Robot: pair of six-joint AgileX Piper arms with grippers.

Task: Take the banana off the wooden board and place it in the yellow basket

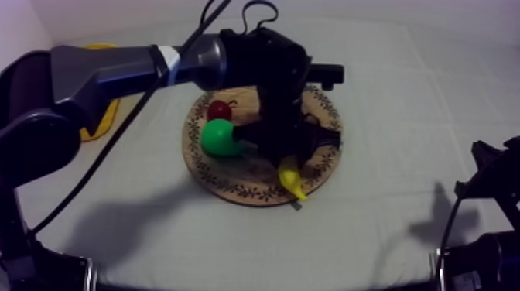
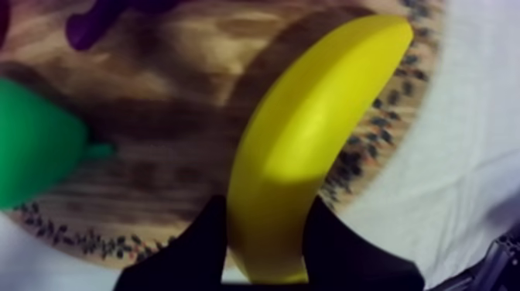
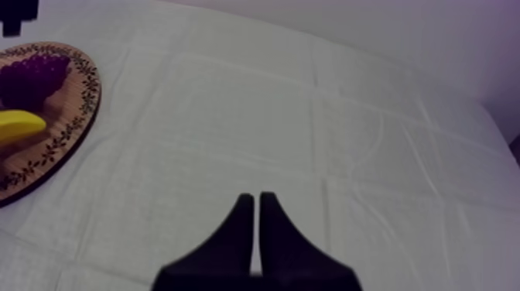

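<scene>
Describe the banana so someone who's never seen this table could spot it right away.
Look at the round wooden board in the middle of the cloth-covered table. At its near rim, between the fingers of the left tool, lies the banana. It is the only long, curved, yellow thing there; the pear beside it is green and the small red fruit sits farther back.

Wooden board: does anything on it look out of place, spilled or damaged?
Nothing stands out. The banana is at the patterned rim of the wooden board, with the left gripper still part open around it. The pear, small red fruit and grapes rest on the board, nothing spilled.
</scene>
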